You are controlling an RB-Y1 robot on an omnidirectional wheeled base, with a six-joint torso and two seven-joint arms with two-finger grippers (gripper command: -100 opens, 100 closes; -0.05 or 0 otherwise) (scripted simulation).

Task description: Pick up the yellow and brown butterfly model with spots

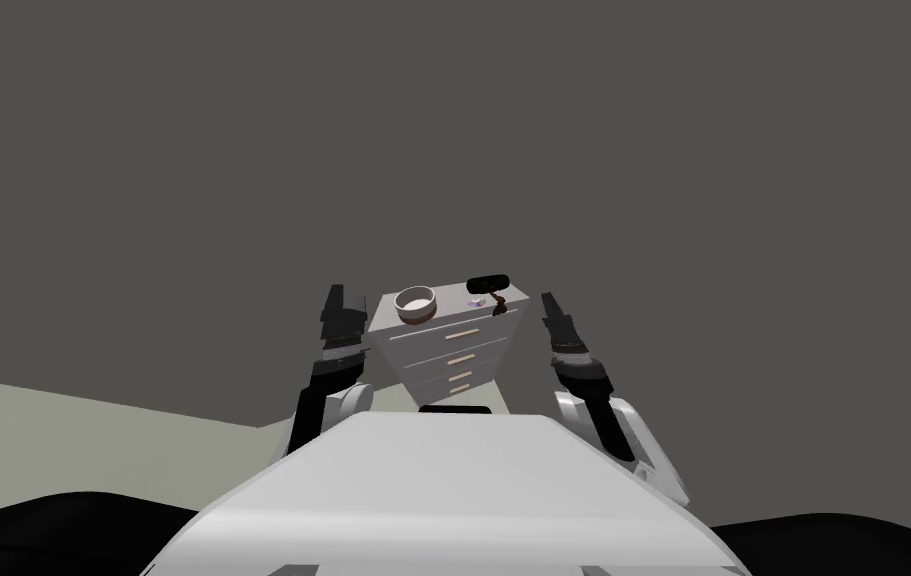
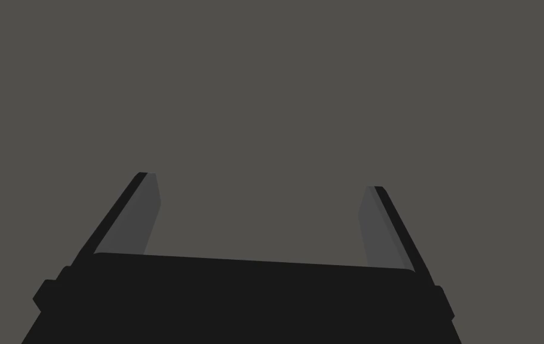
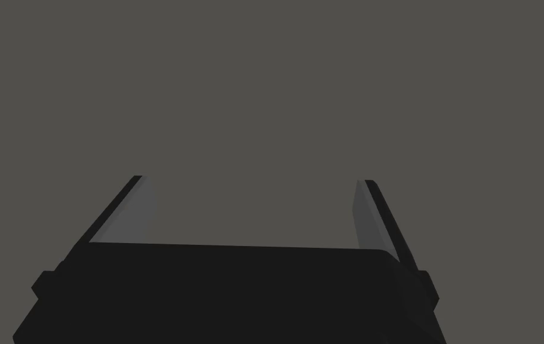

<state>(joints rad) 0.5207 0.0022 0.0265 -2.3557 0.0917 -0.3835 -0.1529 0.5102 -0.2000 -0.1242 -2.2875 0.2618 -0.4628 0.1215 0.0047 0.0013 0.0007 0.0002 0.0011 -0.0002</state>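
Facing a grey chest of drawers (image 1: 448, 350) with pale tan bar handles, the robot stands back from it with both arms raised, one on either side of it. Neither arm is near the target.

**Target location.** The small dark brown butterfly model (image 1: 498, 304) sits on the top of the chest of drawers, at the front edge near the right-hand corner. It lies just in front of a black oblong object (image 1: 488, 283) and just beside a small pale purple item (image 1: 476, 299). A round white bowl (image 1: 415, 303) stands well apart from it on the left side of the same top. Only brown is readable on the model; yellow areas and spots are too small to confirm.

**Gripper state.** The left gripper (image 1: 332, 296) has its fingers (image 2: 136, 218) spread apart and holds nothing. The right gripper (image 1: 549, 302) is likewise spread and empty. Both point at a flat dark grey wall (image 1: 443, 130).

**Hazards.**
- The model appears to sit on or slightly over the front edge. A contact from behind would probably push it off the top.
- The black oblong object and the purple item crowd the model. A wide approach could strike them first and shift the model.
- A thin, light model is likely to slip between blade fingers unless it is centred before they close.

**Orientation.** The long axis appears to run from the black oblong object toward the front edge. Which end is the head, and whether the wings lie flat or upright, cannot be determined.
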